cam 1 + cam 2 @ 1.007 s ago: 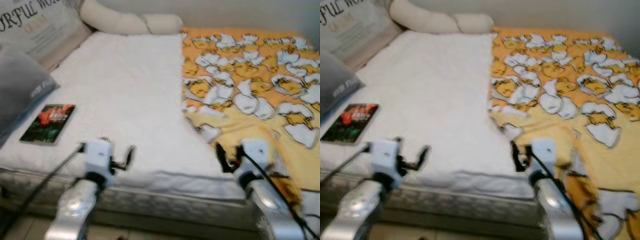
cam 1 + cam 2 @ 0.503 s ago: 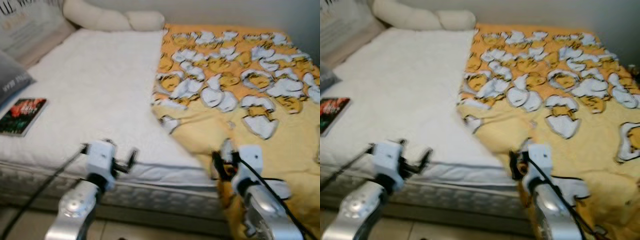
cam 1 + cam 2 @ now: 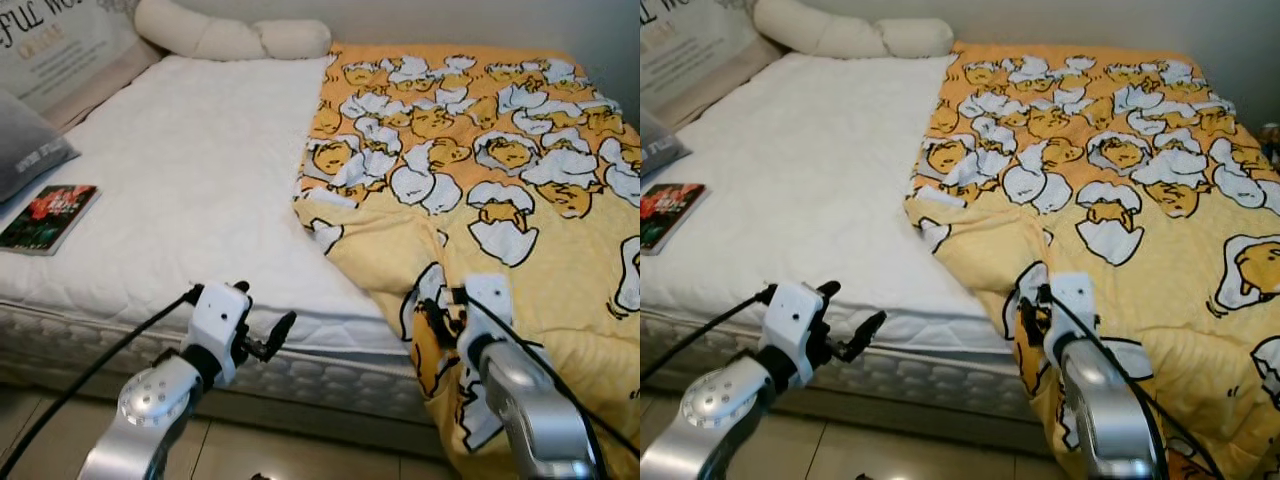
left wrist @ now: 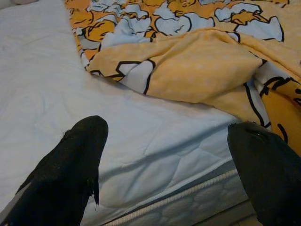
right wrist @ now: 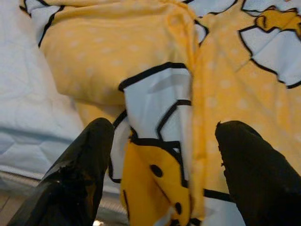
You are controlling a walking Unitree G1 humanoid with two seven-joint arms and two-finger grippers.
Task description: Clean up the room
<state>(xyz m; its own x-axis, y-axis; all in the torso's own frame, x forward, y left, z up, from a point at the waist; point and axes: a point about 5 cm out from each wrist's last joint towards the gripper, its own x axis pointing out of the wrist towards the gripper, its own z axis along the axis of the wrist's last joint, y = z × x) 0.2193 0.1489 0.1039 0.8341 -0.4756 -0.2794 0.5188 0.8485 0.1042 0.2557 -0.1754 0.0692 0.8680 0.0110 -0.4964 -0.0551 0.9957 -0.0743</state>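
A yellow blanket (image 3: 480,170) printed with cartoon eggs covers the right half of the bed and hangs over its front edge. The white mattress (image 3: 200,170) lies bare on the left half. A dark book (image 3: 48,217) with a red picture rests near the mattress's left edge. My left gripper (image 3: 262,312) is open, held just before the mattress's front edge, with the blanket's folded corner (image 4: 188,66) ahead of it. Above the blanket's hanging front part (image 5: 160,108), my right gripper (image 3: 437,315) is open and holds nothing.
A grey pillow (image 3: 25,150) and a printed cushion (image 3: 60,40) lie at the left. A long white pillow (image 3: 230,38) lies along the far edge by the wall. Tiled floor (image 3: 260,460) shows below the bed's front side.
The camera has shifted, so the whole bed sits differently in view. The right gripper now stands lower against the bed's front edge, over the hanging blanket.
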